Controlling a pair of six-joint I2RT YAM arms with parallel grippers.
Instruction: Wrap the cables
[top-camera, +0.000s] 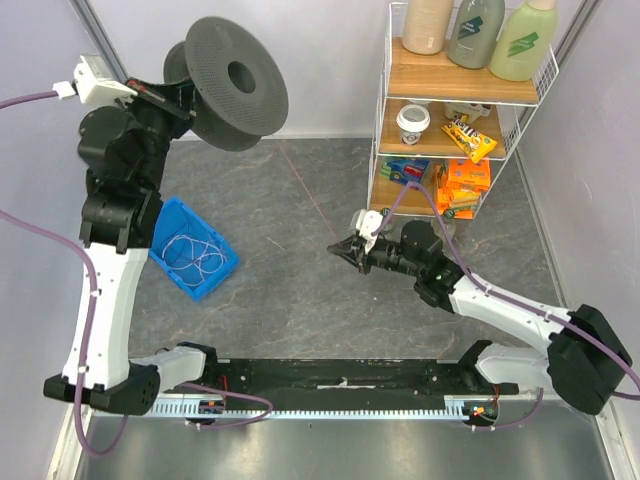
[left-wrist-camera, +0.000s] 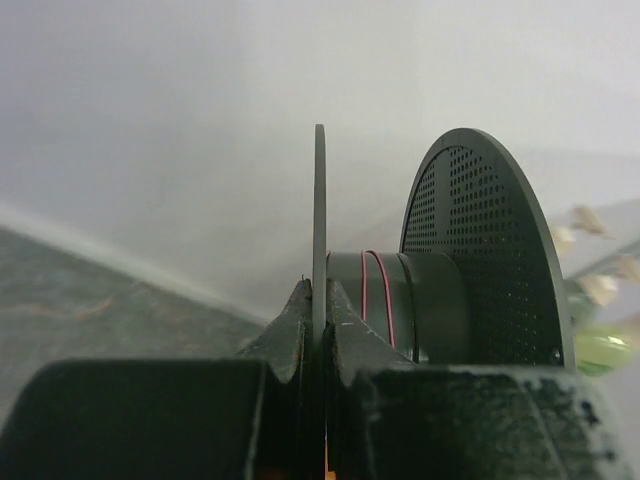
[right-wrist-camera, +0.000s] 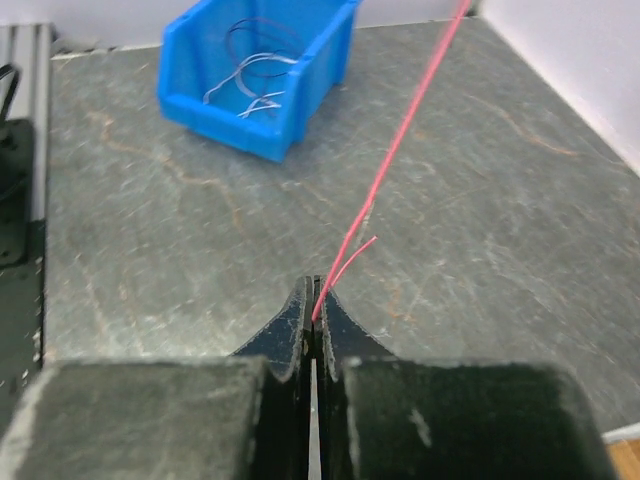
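Top external view: one dark grey perforated plastic spool (top-camera: 225, 75) with two round flanges, raised at far left. Left wrist view: the left gripper (left-wrist-camera: 320, 300) is clamped edge-on onto the near flange (left-wrist-camera: 320, 200), and two turns of one thin pink-red cable (left-wrist-camera: 364, 285) lie on the hub (left-wrist-camera: 430, 300). The cable runs taut above the grey table (right-wrist-camera: 500, 230) to the right gripper (right-wrist-camera: 317, 300), which pinches it, with one short free end just beyond. One blue plastic bin (right-wrist-camera: 230, 125) holds several pale thin cable loops (right-wrist-camera: 250, 80); count unreadable.
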